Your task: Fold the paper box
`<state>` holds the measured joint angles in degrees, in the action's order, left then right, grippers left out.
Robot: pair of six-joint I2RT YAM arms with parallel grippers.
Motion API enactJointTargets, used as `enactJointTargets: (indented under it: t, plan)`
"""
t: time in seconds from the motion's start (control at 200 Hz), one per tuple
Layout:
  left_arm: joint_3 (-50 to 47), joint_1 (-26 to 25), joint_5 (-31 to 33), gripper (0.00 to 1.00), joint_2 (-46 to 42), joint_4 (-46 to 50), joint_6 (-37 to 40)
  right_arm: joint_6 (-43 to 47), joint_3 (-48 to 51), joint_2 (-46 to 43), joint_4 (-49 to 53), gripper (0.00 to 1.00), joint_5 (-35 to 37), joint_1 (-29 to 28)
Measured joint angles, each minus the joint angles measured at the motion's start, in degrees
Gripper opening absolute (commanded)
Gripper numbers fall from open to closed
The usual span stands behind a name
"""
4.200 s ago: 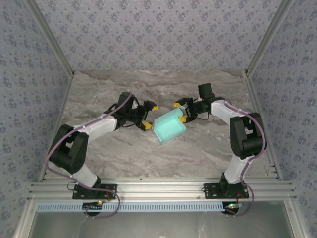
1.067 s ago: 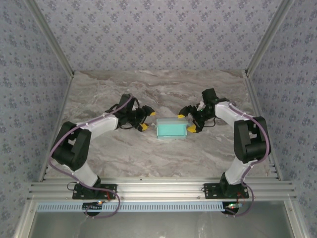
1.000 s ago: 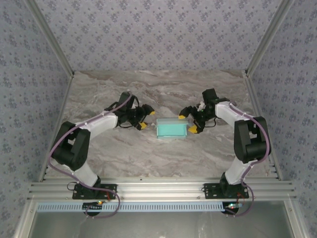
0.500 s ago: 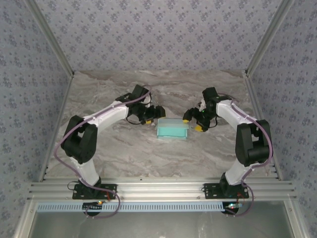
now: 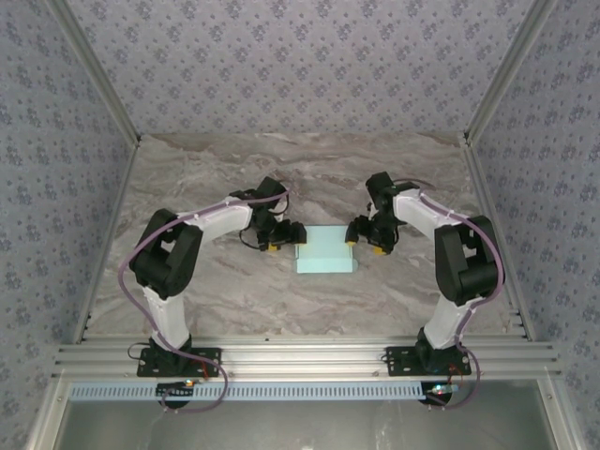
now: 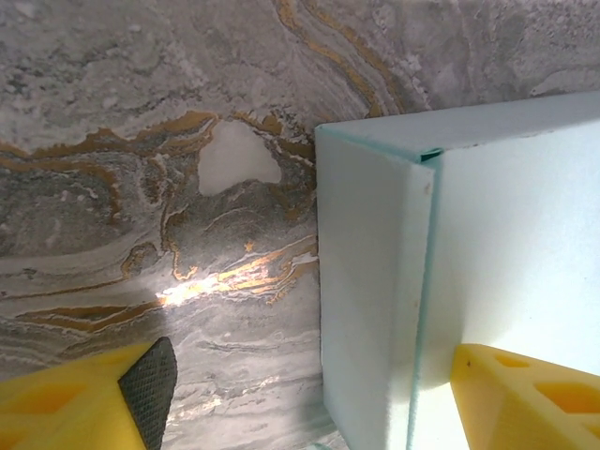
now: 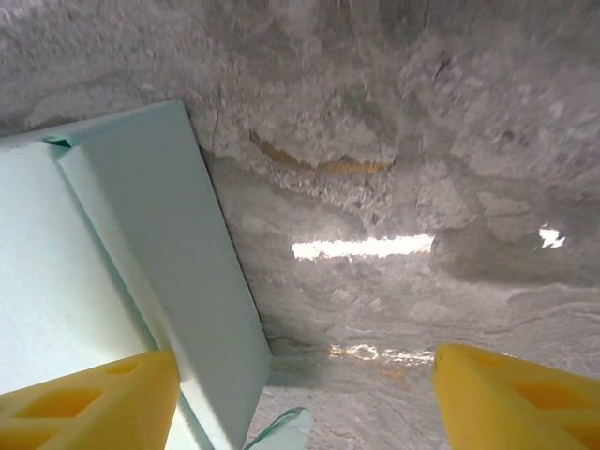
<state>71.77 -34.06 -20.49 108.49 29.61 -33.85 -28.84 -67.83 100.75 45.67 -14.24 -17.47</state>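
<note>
Top external view has the paper box (image 5: pixel 326 251) mid-table between the left gripper (image 5: pixel 284 236) and right gripper (image 5: pixel 366 236), both open, empty, astride its end walls; uneven squeezing could crumple or shove it.

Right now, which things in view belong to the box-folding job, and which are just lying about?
Job: paper box, lying on the table; left gripper and right gripper, each open at one end of it.
Not the job: marble table, patterned walls, aluminium rail at the near edge.

Overhead overview, wrist close-ups, common paper box (image 5: pixel 325 251)
</note>
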Motion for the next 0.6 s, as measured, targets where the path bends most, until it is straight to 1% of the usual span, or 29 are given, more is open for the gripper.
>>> enactJointTargets:
  t: [0.11, 0.185, 0.265, 0.41, 0.48, 0.525, 0.6]
  plan:
    - [0.0, -0.2, 0.8, 0.81, -0.1, 0.0, 0.2, 0.3, -1.4, -0.1, -0.2, 0.72, 1.0, -0.3]
    - [0.0, -0.2, 1.2, 0.79, -0.2, 0.0, 0.4, 0.5, -1.4, -0.7, -0.7, 0.73, 1.9, -0.7]
    - [0.0, -0.2, 1.4, 0.69, -0.4, -0.1, 0.5, 0.9, -1.2, -2.6, -1.0, 0.72, 3.0, -0.8]
    - [-0.8, -0.5, 0.7, 0.64, -0.5, -2.6, 0.6, 0.9, 1.3, -7.8, -2.6, 0.72, 3.3, -0.6]
    - [-1.6, -0.4, 0.0, 0.62, -0.7, -4.0, 0.6, 1.1, 3.3, -9.0, -4.1, 0.72, 1.8, -0.4]
    - [-2.1, -0.4, -0.6, 0.53, -0.8, -5.0, 0.7, 1.1, 4.8, -9.2, -5.3, 0.72, 0.2, -0.1]
    - [-3.2, 0.0, -2.3, 0.49, -1.0, -7.6, 0.9, 1.0, 7.9, -9.2, -7.7, 0.72, -3.2, 0.4]
